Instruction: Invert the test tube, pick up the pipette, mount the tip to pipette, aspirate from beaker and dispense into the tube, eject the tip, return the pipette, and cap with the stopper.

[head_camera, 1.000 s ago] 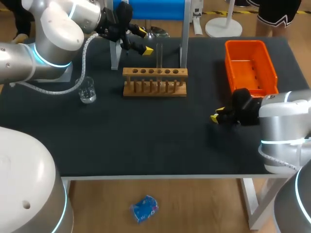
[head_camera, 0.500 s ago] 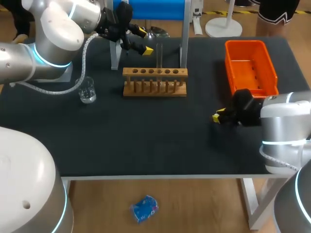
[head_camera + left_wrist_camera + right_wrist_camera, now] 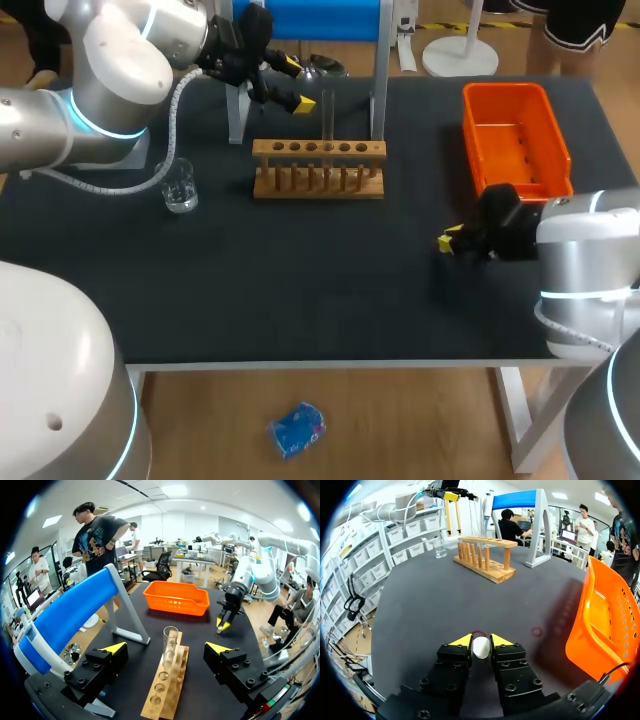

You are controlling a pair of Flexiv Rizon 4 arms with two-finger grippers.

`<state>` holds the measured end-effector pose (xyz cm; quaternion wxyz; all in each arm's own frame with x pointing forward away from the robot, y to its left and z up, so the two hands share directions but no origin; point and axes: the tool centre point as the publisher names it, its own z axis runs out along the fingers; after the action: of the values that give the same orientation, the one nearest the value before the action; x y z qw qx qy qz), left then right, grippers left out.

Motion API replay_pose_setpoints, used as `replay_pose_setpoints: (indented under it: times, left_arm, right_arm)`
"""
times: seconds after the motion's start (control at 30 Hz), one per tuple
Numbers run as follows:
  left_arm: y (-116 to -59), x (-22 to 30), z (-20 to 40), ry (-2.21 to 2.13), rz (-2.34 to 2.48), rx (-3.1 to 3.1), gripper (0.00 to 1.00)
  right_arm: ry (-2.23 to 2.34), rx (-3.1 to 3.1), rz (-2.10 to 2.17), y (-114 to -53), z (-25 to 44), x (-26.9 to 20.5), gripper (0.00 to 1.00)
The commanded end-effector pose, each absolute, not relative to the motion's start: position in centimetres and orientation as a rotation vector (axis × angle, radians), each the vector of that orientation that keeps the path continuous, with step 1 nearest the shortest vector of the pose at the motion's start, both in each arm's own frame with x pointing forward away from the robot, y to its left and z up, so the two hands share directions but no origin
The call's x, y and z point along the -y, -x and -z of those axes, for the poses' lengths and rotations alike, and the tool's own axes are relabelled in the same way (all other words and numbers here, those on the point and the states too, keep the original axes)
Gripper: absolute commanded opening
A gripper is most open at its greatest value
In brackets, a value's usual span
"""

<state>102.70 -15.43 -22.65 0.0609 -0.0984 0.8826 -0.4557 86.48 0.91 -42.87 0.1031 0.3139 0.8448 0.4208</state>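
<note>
1. Head view.
   - My left gripper (image 3: 296,84) is at the far side of the table (image 3: 300,300), fingers apart. It is level with the upper part of the test tube (image 3: 327,118).
   - The test tube stands upright in the wooden rack (image 3: 318,170). I read this as holding still, with only the capping left to do; I see no contact.
   - The beaker (image 3: 180,187) is off the rack's left end, apart from it.
   - My right gripper (image 3: 447,241) sits low over the table near the orange basket (image 3: 515,140), well apart from the rack. I judge it has just closed on the white stopper there.

2. Left wrist view.
   - The test tube (image 3: 170,641) stands between my spread fingers (image 3: 112,655) with a gap on each side. Nothing is gripped.
   - The rack runs out ahead beneath it.
   - A blue stand (image 3: 75,611) is beside one finger. I cannot make out the pipette.

3. Right wrist view.
   - The fingers are drawn close together, clamped on a small white stopper (image 3: 481,647) just above the table.
   - It is probably held ready for capping, the last step.
   - The basket is just beside the gripper; the rack and beaker are well ahead.
</note>
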Motion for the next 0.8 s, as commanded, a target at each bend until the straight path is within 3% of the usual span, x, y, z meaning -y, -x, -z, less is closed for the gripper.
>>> replay_pose_setpoints:
  times: [0.03,0.8]
  left_arm:
    - [-102.8,15.4,22.6,0.297,1.377,-2.675,1.00]
    - [-102.8,15.4,22.6,0.297,1.377,-2.675,1.00]
  right_arm:
    - [-0.921,-2.487,-1.243,-86.2,42.5,-0.7,0.00]
    - [-0.401,-2.703,-1.375,-86.1,31.6,-0.1,0.00]
